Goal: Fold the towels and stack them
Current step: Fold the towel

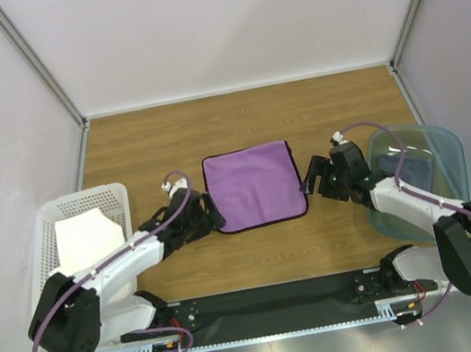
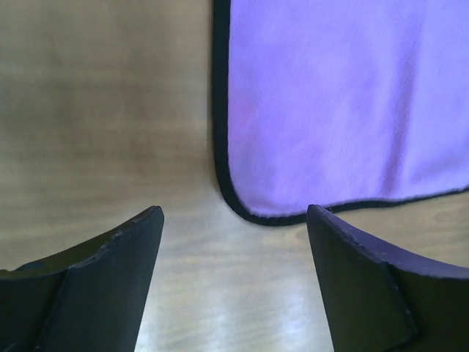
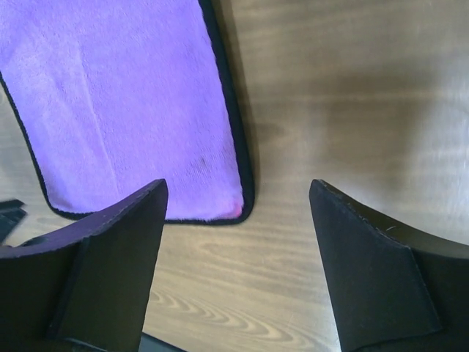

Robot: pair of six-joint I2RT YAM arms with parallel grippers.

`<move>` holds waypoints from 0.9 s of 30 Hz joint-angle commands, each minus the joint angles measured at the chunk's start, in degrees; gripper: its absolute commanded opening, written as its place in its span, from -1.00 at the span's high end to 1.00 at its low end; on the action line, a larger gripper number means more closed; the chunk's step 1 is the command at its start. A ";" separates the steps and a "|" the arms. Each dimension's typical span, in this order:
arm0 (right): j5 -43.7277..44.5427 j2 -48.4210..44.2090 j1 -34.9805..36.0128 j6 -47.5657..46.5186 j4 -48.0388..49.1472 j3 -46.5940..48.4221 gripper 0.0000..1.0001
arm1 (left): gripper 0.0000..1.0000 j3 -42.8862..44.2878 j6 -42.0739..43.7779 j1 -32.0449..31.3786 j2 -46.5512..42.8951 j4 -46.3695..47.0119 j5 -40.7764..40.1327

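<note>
The purple towel [image 1: 254, 185] lies flat and spread open on the wooden table, with a dark hem. My left gripper [image 1: 214, 218] is open and empty by its near-left corner; that corner [image 2: 253, 209] shows just ahead of the gripper [image 2: 234, 220]. My right gripper [image 1: 307, 179] is open and empty at the towel's right edge, whose near-right corner [image 3: 234, 209] lies between the fingers [image 3: 238, 194]. The white towel [image 1: 82, 239] sits in the white basket. The navy towel [image 1: 413, 170] lies in the teal bin.
The white perforated basket [image 1: 111, 196] stands at the left, by the left arm. The translucent teal bin [image 1: 435, 145] stands at the right, by the right arm. White walls enclose the table on three sides.
</note>
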 commanded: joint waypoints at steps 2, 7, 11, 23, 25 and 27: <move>-0.65 -3.84 0.12 3.91 1.48 -2.79 -0.63 | -0.61 -4.59 -8.61 -1.54 -4.73 6.12 1.11; 0.05 -3.94 0.12 4.09 1.39 -3.50 -0.60 | -0.50 -7.50 -14.31 -2.33 -5.09 9.19 0.41; -0.65 -3.41 0.03 4.35 2.36 -3.50 -0.59 | -0.41 -9.25 -17.40 -2.77 -3.69 11.92 -0.82; -2.93 -0.95 0.29 5.32 5.87 -4.72 -0.48 | 0.08 -8.03 -21.63 -2.94 3.87 14.12 -2.32; -3.64 0.53 0.38 6.10 7.19 -5.25 -0.47 | 0.41 -7.59 -21.72 -3.12 4.57 13.85 -2.23; -4.60 1.42 0.73 6.72 7.63 -5.95 -0.45 | 0.72 -7.33 -21.72 -3.30 5.19 13.16 -2.49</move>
